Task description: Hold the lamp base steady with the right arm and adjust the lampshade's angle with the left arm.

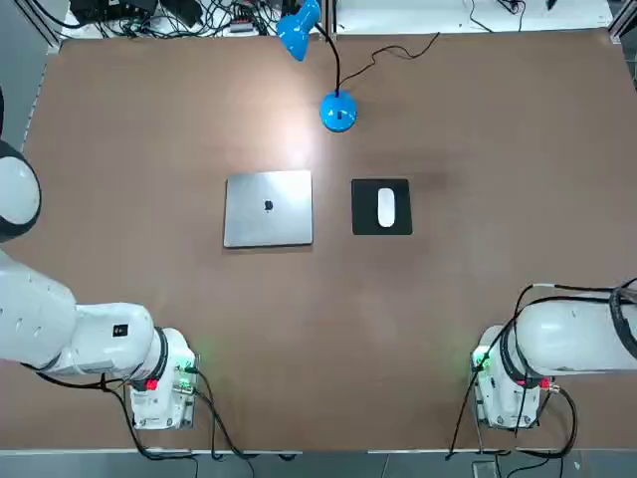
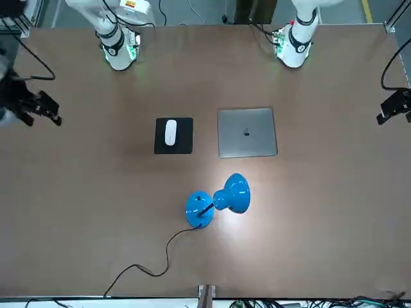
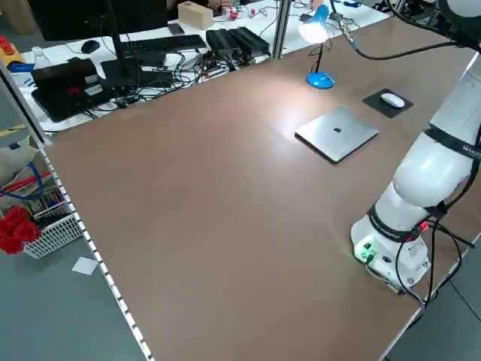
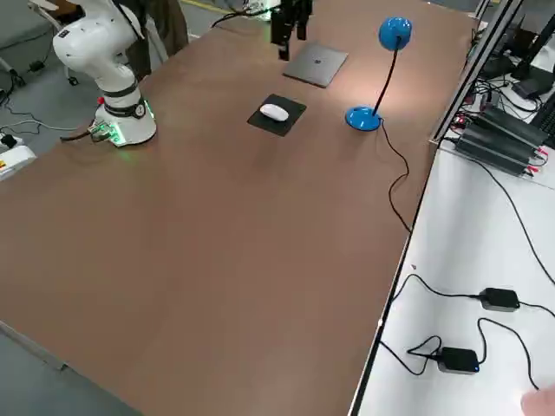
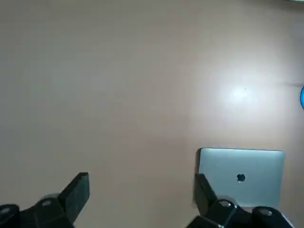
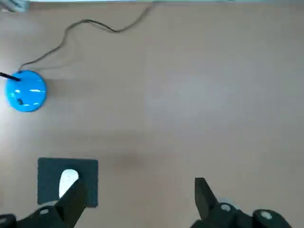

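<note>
The lamp base (image 1: 338, 112), a glossy blue disc with a black cord, stands at the table's far middle. Its thin black stem carries the lampshade (image 1: 297, 33), a lit blue cone casting a bright patch on the table. In the front view the lamp base (image 2: 199, 208) and lampshade (image 2: 233, 194) sit close together. My right gripper (image 6: 138, 195) hovers open and empty high over the table's right side, away from the lamp base (image 6: 26, 91). Over the left side my left gripper (image 5: 141, 192) hangs open and empty, far from the lamp. In the front view both the left gripper (image 2: 392, 109) and the right gripper (image 2: 42, 115) are near the picture's edges.
A closed silver laptop (image 1: 269, 208) lies mid-table, with a white mouse (image 1: 385, 207) on a black mousepad (image 1: 364, 224) to its right. The lamp cord (image 1: 393, 52) trails toward the far edge. Cables and power bricks (image 4: 458, 357) lie on a white bench beyond the table.
</note>
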